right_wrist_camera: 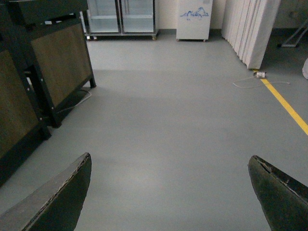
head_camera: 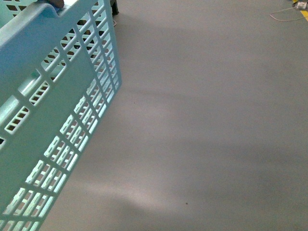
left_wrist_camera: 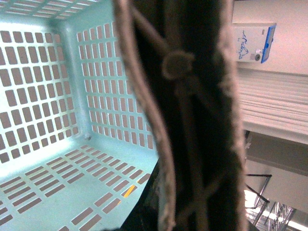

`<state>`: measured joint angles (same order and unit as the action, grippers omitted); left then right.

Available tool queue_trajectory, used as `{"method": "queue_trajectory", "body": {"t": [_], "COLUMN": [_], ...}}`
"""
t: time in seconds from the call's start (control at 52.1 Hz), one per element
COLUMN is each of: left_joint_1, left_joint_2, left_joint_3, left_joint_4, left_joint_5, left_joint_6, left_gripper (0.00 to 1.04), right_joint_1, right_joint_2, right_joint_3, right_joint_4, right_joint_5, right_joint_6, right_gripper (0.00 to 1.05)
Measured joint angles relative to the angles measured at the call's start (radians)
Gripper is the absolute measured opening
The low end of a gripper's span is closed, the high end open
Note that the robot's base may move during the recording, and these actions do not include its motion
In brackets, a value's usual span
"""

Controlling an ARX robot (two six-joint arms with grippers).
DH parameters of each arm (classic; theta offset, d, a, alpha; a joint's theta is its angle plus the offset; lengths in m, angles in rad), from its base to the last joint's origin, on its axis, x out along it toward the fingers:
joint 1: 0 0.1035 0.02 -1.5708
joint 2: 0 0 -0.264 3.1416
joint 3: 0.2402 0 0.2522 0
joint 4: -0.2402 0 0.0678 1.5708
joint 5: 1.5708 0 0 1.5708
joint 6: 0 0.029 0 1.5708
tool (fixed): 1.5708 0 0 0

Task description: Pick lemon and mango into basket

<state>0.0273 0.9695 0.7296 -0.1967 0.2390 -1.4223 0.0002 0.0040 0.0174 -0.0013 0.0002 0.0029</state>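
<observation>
The aqua-teal basket (head_camera: 48, 96) hangs tilted at the left of the front view, above the grey floor. In the left wrist view its slotted walls and floor (left_wrist_camera: 43, 96) show with no fruit on the visible part. The brown handle (left_wrist_camera: 192, 96), wound with pale ties, fills the middle of that view, and my left gripper (left_wrist_camera: 183, 211) is shut on it. My right gripper (right_wrist_camera: 171, 192) stands open over bare floor, one finger (right_wrist_camera: 57, 202) at each lower corner. The lemon and the mango are out of view.
Grey floor (head_camera: 207, 120) spreads to the right of the basket. The right wrist view shows a dark wooden cabinet (right_wrist_camera: 48, 72), glass-door fridges (right_wrist_camera: 120, 17), a white appliance (right_wrist_camera: 193, 19), a curtain (right_wrist_camera: 250, 29), a yellow floor line (right_wrist_camera: 286, 108) and a cable (right_wrist_camera: 255, 79).
</observation>
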Motion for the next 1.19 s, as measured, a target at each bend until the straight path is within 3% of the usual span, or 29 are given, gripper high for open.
{"method": "queue_trajectory", "body": {"t": [1.19], "left_joint_1": [0.0], "left_joint_2": [0.0], "left_joint_3": [0.0], "left_joint_4": [0.0], "left_joint_5": [0.0], "left_joint_6": [0.0], "left_gripper": [0.04], "right_joint_1": [0.0], "right_joint_2": [0.0], "right_joint_3": [0.0], "right_joint_4": [0.0], "right_joint_5": [0.0], "right_joint_6": [0.0], "right_gripper": [0.96]}}
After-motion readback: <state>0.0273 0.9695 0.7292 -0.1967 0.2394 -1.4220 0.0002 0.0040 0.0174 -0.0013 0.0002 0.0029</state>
